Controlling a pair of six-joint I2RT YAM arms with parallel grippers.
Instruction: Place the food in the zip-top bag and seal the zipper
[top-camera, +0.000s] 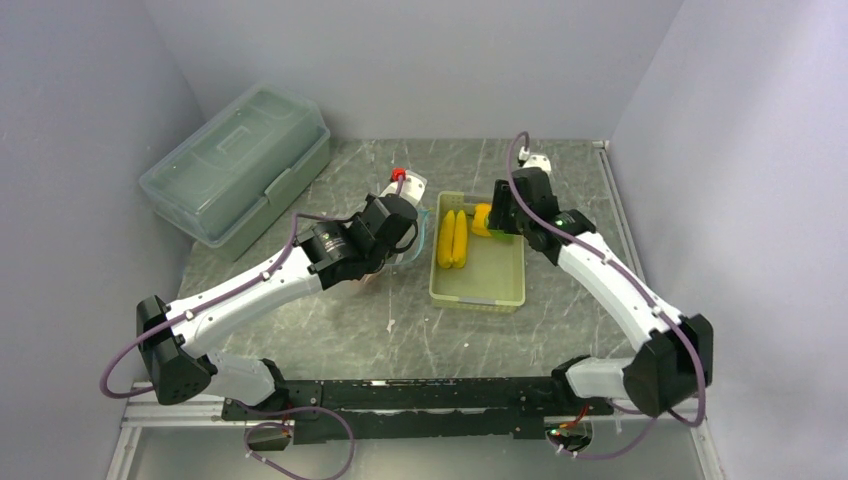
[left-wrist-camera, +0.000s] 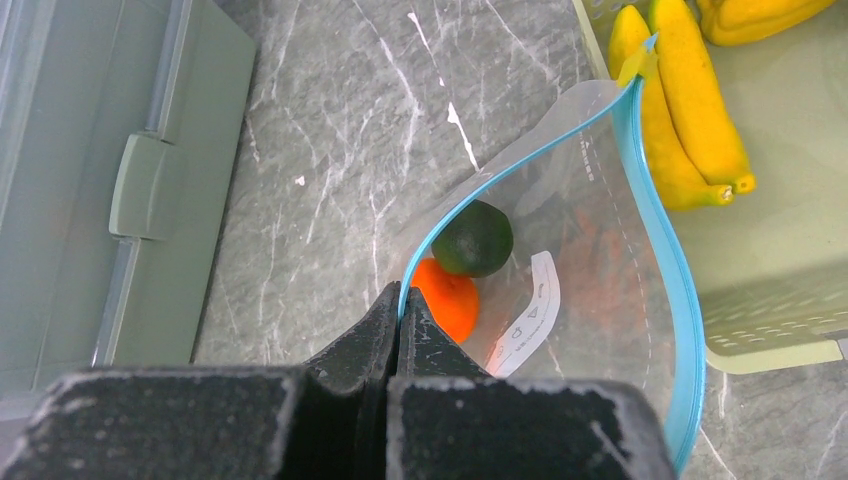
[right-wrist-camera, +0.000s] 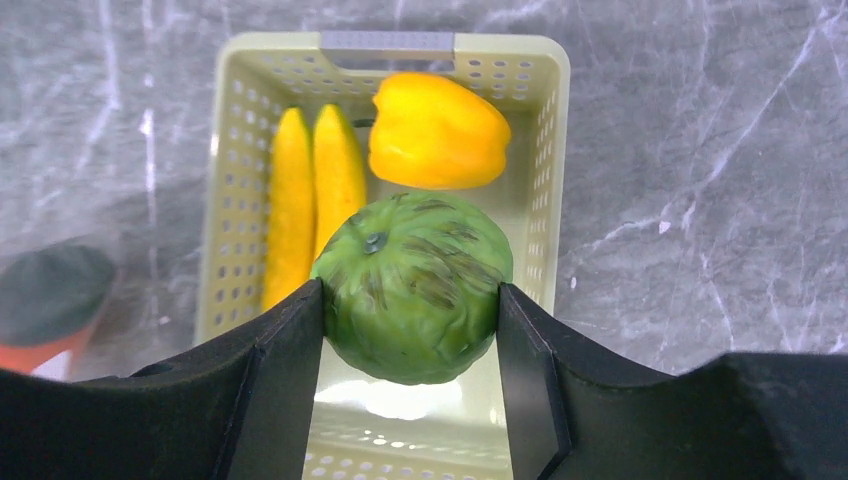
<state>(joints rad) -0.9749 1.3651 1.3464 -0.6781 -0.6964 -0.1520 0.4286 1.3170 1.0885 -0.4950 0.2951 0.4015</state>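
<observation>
While open-mouthed, zip-top bag (left-wrist-camera: 592, 250) clear, teal-rimmed.

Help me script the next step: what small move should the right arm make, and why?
Probably swing the green round food left toward the zip-top bag: the right gripper grips it above the basket, and the left gripper pinches the bag's rim, mouth open.

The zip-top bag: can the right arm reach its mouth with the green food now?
Probably yes. The left hand pinches the zipper and holds the zip-top bag open just beside the basket, and the right hand grips the green food above the basket; nothing seems to stand between.
</observation>
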